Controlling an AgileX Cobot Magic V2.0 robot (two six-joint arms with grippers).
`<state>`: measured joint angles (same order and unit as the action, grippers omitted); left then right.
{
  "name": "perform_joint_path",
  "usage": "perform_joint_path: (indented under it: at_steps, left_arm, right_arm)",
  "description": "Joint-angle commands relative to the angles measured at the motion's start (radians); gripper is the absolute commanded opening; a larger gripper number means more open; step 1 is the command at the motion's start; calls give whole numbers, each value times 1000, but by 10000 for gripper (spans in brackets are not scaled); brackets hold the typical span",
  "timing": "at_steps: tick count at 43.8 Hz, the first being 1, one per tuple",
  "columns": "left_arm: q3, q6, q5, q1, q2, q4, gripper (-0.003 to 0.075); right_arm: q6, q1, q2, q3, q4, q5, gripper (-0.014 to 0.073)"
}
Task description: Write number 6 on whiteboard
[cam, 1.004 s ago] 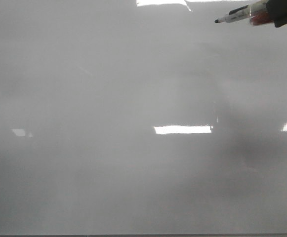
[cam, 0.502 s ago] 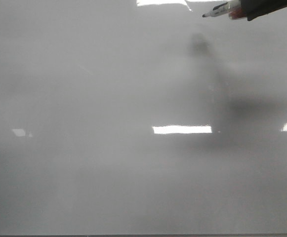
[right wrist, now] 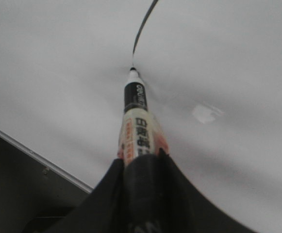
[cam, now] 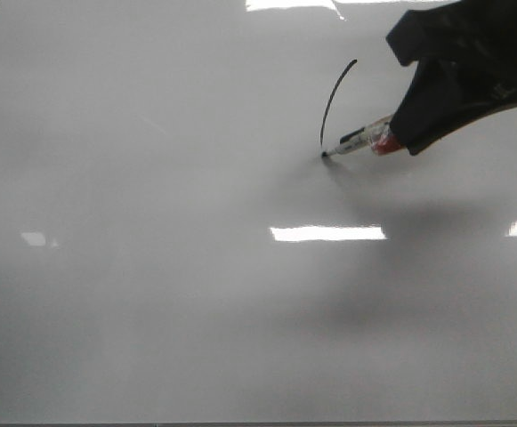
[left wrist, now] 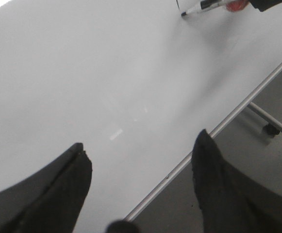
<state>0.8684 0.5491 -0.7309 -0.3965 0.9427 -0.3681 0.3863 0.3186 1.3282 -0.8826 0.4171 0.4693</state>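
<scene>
The whiteboard [cam: 169, 294] fills the front view, glossy grey-white. A thin curved black stroke [cam: 332, 100] runs down it at upper right; no closed figure 6 shows. My right gripper [cam: 400, 133] is shut on a marker [cam: 358, 141] whose black tip touches the board at the stroke's lower end. In the right wrist view the marker [right wrist: 138, 126] sticks out from the closed gripper [right wrist: 141, 162] and its tip meets the stroke [right wrist: 143, 24]. My left gripper [left wrist: 141, 153] is open and empty over the whiteboard's edge [left wrist: 204, 141]. The marker [left wrist: 201, 6] shows far off in that view.
Bright rectangular light reflections [cam: 327, 233] lie on the board. The board's thin metal edge [right wrist: 34, 158] borders dark floor. A caster wheel [left wrist: 272, 128] of the stand shows beyond the edge.
My right gripper came down from the top right corner with the marker. The tip met the board and drew a curved black stroke downward.
</scene>
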Motion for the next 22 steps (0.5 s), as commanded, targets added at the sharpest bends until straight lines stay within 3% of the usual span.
perform_joint_path:
  at_steps: [1, 7, 14, 22]
  left_arm:
    - [28, 1, 55, 3, -7, -25, 440]
    - [28, 1, 55, 3, -7, -25, 440]
    - [28, 1, 74, 3, -7, -25, 440]
    - [28, 1, 74, 3, -7, -23, 440]
  right_arm:
    - [11, -44, -52, -33, -13, -61, -65]
    - [11, -49, -81, -33, 1, -152, -65]
    - [12, 30, -42, -33, 6, -179, -67]
    - [32, 62, -165, -28, 6, -17, -67]
